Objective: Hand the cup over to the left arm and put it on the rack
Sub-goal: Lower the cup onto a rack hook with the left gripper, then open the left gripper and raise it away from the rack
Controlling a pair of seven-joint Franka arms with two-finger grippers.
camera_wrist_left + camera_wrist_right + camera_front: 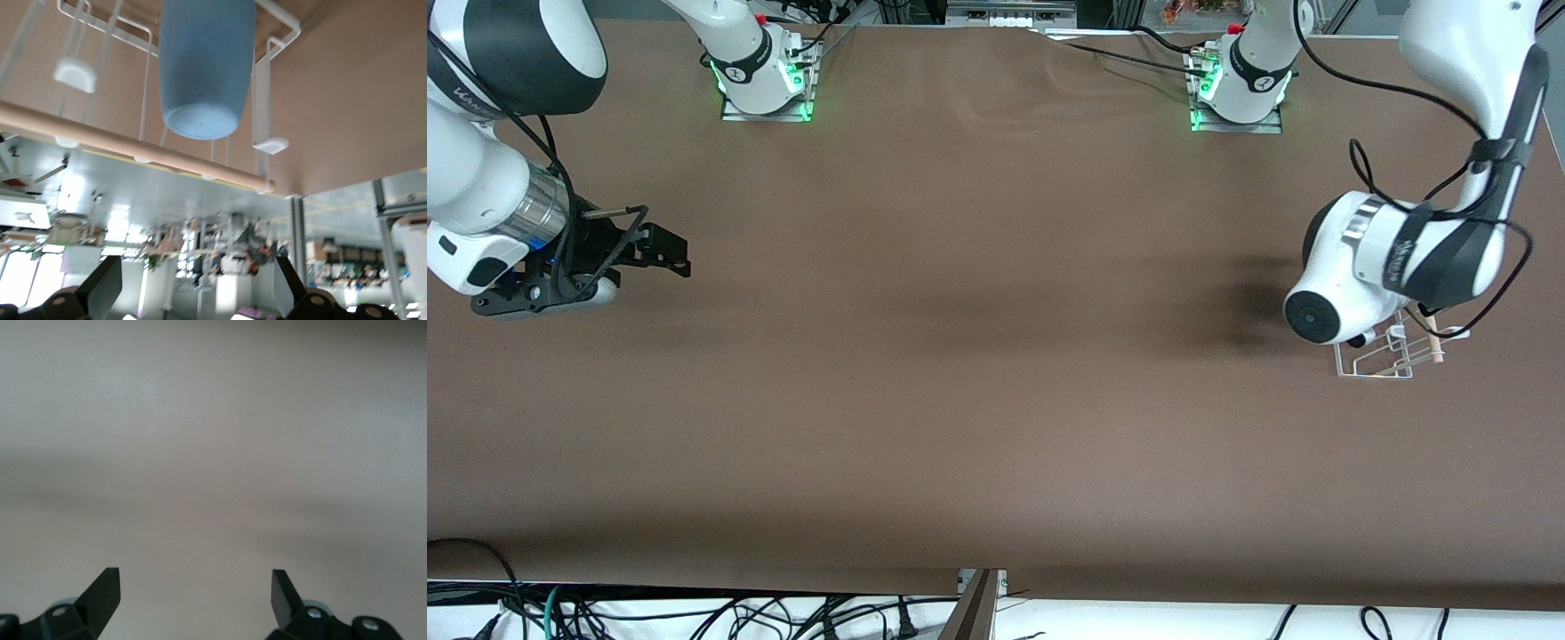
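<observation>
The light-blue cup [207, 67] sits on the white wire rack [263, 93], its closed bottom facing the left wrist camera, above the wooden dowel [133, 143]. My left gripper [197, 270] is open and empty, drawn back from the cup with a clear gap. In the front view the rack [1383, 360] stands at the left arm's end of the table, partly under the left arm's wrist [1352, 276], which hides the cup. My right gripper [669, 253] is open and empty, high over bare table at the right arm's end; it also shows in the right wrist view [195, 580].
The brown table [996, 356] stretches wide between the two arms. A black cable [1432, 209] loops around the left arm's wrist. The arm bases [765, 80] stand along the table's edge farthest from the front camera. Cables hang below the nearest edge.
</observation>
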